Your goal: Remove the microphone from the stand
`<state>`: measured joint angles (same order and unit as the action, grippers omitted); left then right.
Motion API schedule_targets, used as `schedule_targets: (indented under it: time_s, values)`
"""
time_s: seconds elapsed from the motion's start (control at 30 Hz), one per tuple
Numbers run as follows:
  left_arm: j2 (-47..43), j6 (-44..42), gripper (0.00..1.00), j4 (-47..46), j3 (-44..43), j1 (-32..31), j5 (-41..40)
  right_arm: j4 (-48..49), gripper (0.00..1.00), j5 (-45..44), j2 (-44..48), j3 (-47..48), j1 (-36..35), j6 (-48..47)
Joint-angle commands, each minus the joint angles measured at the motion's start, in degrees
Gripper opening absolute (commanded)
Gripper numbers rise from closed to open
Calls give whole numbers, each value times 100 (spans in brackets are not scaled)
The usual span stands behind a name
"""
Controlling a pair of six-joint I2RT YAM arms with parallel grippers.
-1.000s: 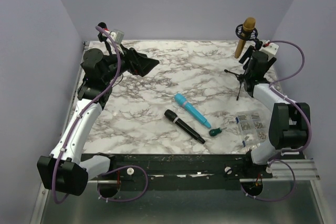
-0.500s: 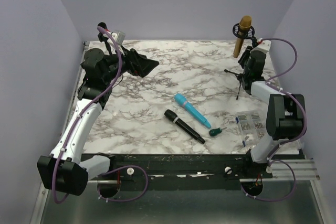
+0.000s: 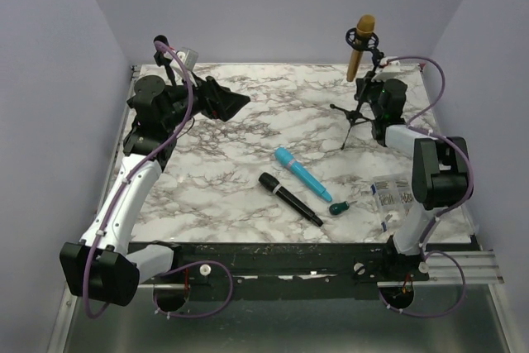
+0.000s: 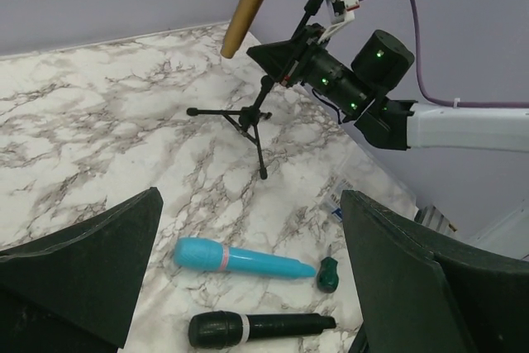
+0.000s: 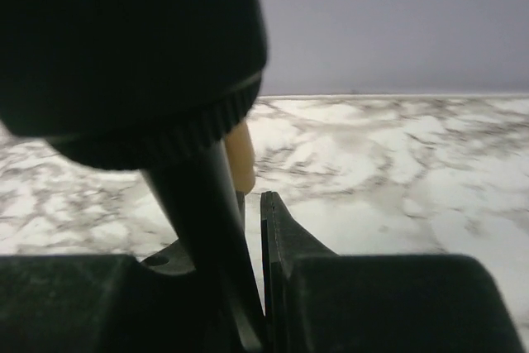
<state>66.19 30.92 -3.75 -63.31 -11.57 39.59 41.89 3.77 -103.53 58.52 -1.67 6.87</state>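
The right gripper (image 4: 278,54), jaws clamped on the pole of the stand (image 3: 357,115), is shifting the stand leftward toward the left gripper (image 3: 231,103), which is waiting wide open and empty, while the microphone (image 3: 359,45) is still sitting clipped atop the stand, unremoved.

Bright, soft, even light from overhead; barely any shadow under the thin black tripod stand (image 3: 356,115). Sharp from above and at the left wrist. Dark, heavily blurred just above the fingers (image 5: 372,303) of the right gripper (image 5: 254,237); hazy beyond.
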Motion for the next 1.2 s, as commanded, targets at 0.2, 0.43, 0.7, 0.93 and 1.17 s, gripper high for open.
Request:
schedule_targets:
  time_s: [0.2,0.43,0.7,0.93,1.17]
  values:
    - [129,-104,90,-25,-108,93,-77,-99,1,1730,-1201,1282,-1273,119]
    - [126,-117,90,-19,-98,175,-97,-676,1,1827,-1687,1981,-1890,-626]
    - [227,28,90,-127,-71,288,11,-112,1,1041,-1695,1815,-2225,-81]
    - [284,129,89,-194,-58,333,69,601,1,-561,-1734,1649,-2740,727]
    - [291,171,89,-215,-35,393,54,795,1,-2562,-2110,1948,-3617,601]
